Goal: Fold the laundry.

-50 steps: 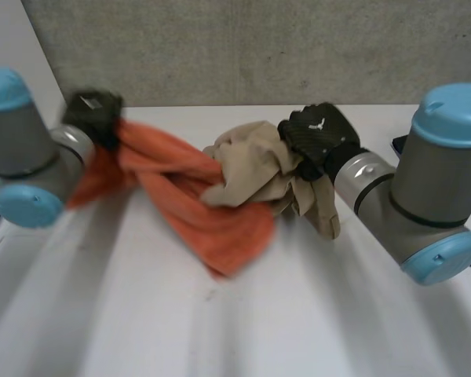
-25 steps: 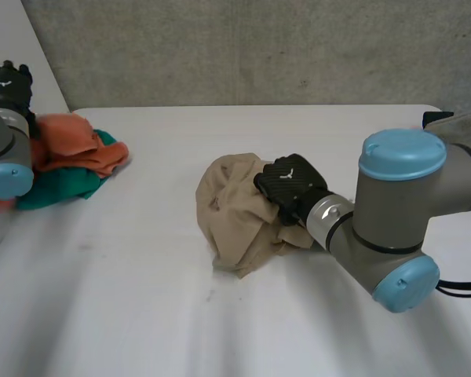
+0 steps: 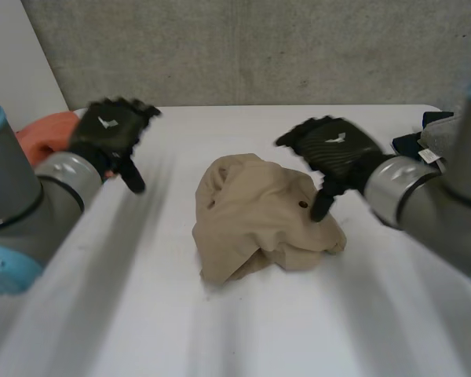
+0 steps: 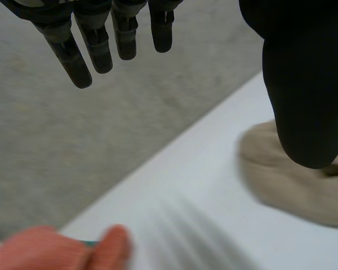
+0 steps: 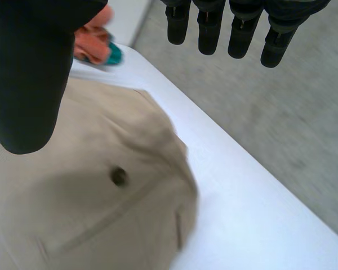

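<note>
1. Beige cloth (image 3: 259,212) lies crumpled on the table (image 3: 220,330), under the right hand (image 3: 337,149) and well apart from the left hand (image 3: 110,133)
2. Right hand: fingers straight and spread, holding nothing; its thumb hangs over the cloth near a dark button (image 5: 119,176)
3. Left hand: fingers straight and apart, empty, above bare table
4. Orange cloth (image 3: 43,129) sits beside the left hand, on its side away from the beige cloth, a bit of green cloth (image 5: 112,53) against it
</note>
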Tool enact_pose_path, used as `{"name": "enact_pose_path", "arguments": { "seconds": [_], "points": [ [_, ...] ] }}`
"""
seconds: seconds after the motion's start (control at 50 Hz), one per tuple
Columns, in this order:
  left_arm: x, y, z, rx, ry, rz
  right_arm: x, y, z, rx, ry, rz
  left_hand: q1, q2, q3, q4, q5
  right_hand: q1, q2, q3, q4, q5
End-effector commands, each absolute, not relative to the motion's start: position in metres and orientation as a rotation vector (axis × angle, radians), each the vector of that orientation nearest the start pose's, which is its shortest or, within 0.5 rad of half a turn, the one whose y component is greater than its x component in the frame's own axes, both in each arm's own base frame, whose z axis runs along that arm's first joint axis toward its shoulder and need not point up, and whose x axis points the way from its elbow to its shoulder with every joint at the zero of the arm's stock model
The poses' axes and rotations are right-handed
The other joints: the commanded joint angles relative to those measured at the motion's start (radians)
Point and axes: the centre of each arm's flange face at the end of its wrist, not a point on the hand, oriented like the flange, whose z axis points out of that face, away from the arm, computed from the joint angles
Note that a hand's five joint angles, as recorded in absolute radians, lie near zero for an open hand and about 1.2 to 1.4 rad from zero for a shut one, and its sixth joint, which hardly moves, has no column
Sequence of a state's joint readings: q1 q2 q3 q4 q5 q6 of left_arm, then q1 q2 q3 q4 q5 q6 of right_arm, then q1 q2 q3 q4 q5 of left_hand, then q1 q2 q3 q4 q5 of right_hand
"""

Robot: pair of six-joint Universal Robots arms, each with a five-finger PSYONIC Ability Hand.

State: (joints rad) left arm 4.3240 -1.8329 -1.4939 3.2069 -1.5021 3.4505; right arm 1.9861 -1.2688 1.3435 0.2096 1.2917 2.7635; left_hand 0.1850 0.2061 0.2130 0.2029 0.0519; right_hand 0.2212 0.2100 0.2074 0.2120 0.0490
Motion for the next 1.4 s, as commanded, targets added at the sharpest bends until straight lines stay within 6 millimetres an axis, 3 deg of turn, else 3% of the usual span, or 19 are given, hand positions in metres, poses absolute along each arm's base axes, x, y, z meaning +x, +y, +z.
{"name": "enact_pose_path", "arguments": {
  "seconds": [0.02,0.12,0.2,0.32,0.42,0.5,0.52,0.58,0.6,0.64,0.72,0.84,0.92,0.98,1.06,1.12,1.2,1.3,1.4],
  "points": [
    [-0.281,-0.226,0.231,0.991,2.52,-2.025,0.236,-0.278,0.254,-0.921,2.282,-1.639,-0.011,-0.032,-0.038,-0.028,-0.052,-0.047,-0.035,-0.033,-0.038,-0.049],
    [-0.299,-0.2,0.213,1.016,2.705,-1.936,0.218,-0.288,0.219,-0.861,2.411,-1.499,-0.004,-0.025,-0.032,-0.022,-0.045,-0.047,-0.035,-0.033,-0.038,-0.049],
    [-0.312,-0.193,0.198,1.01,2.782,-1.875,0.218,-0.286,0.19,-0.855,2.429,-1.407,-0.004,-0.025,-0.032,-0.022,-0.045,-0.047,-0.035,-0.033,-0.038,-0.049],
    [-0.316,-0.214,0.185,0.794,2.776,-1.854,0.229,-0.285,0.16,-0.823,2.365,-1.396,0.037,0.016,0.009,0.019,-0.004,-0.003,0.008,0.011,0.006,-0.005],
    [-0.327,-0.221,0.168,0.784,2.844,-1.775,0.245,-0.289,0.143,-0.807,2.298,-1.444,0.102,0.081,0.074,0.084,0.06,0.176,0.187,0.19,0.185,0.174],
    [-0.335,-0.217,0.159,0.805,2.954,-1.667,0.255,-0.295,0.142,-0.786,2.256,-1.497,0.362,0.341,0.334,0.344,0.321,0.484,0.495,0.498,0.493,0.482],
    [-0.337,-0.218,0.159,0.794,2.981,-1.641,0.258,-0.298,0.144,-0.781,2.24,-1.529,0.648,0.627,0.62,0.63,0.607,0.648,0.659,0.661,0.657,0.645],
    [-0.337,-0.222,0.166,0.74,2.993,-1.659,0.264,-0.301,0.15,-0.789,2.219,-1.575,1.116,1.095,1.088,1.098,1.075,1.041,1.052,1.055,1.05,1.039],
    [-0.334,-0.228,0.176,0.682,2.978,-1.7,0.266,-0.304,0.156,-0.794,2.21,-1.612,1.21,1.189,1.182,1.192,1.169,1.174,1.185,1.188,1.183,1.171],
    [-0.33,-0.233,0.191,0.62,2.946,-1.758,0.266,-0.308,0.164,-0.796,2.206,-1.658,1.211,1.19,1.183,1.193,1.17,1.175,1.186,1.189,1.184,1.173],
    [-0.306,-0.24,0.248,0.46,2.804,-1.945,0.264,-0.309,0.218,-0.858,2.131,-1.832,1.211,1.19,1.183,1.193,1.17,1.175,1.186,1.189,1.184,1.173],
    [-0.27,-0.226,0.364,0.507,2.385,-2.385,0.255,-0.278,0.358,-1.001,1.802,-2.252,1.211,1.19,1.183,1.193,1.17,1.175,1.186,1.189,1.184,1.173],
    [-0.258,-0.204,0.417,0.576,2.157,-2.587,0.249,-0.262,0.414,-0.975,1.665,-2.365,1.211,1.19,1.183,1.193,1.17,1.175,1.186,1.189,1.184,1.173],
    [-0.251,-0.194,0.447,0.564,2.012,-2.692,0.249,-0.256,0.438,-0.962,1.597,-2.385,1.211,1.19,1.183,1.193,1.17,1.175,1.186,1.189,1.184,1.173],
    [-0.249,-0.202,0.464,0.545,1.916,-2.729,0.263,-0.257,0.447,-0.954,1.536,-2.378,1.211,1.19,1.183,1.193,1.17,1.175,1.186,1.189,1.184,1.173],
    [-0.253,-0.214,0.463,0.556,1.908,-2.71,0.269,-0.265,0.44,-0.947,1.556,-2.352,1.211,1.19,1.183,1.193,1.17,1.175,1.186,1.189,1.184,1.173],
    [-0.264,-0.251,0.435,0.605,1.967,-2.589,0.285,-0.285,0.408,-0.949,1.645,-2.257,1.211,1.19,1.183,1.193,1.17,1.175,1.186,1.189,1.184,1.173],
    [-0.281,-0.324,0.368,0.655,2.034,-2.42,0.303,-0.324,0.345,-0.875,1.803,-2.155,1.211,1.19,1.183,1.193,1.17,1.175,1.186,1.189,1.184,1.173],
    [-0.301,-0.381,0.311,0.677,1.989,-2.432,0.314,-0.37,0.296,-0.755,1.838,-2.266,1.211,1.19,1.183,1.193,1.17,1.175,1.186,1.189,1.184,1.173]
  ]
}}
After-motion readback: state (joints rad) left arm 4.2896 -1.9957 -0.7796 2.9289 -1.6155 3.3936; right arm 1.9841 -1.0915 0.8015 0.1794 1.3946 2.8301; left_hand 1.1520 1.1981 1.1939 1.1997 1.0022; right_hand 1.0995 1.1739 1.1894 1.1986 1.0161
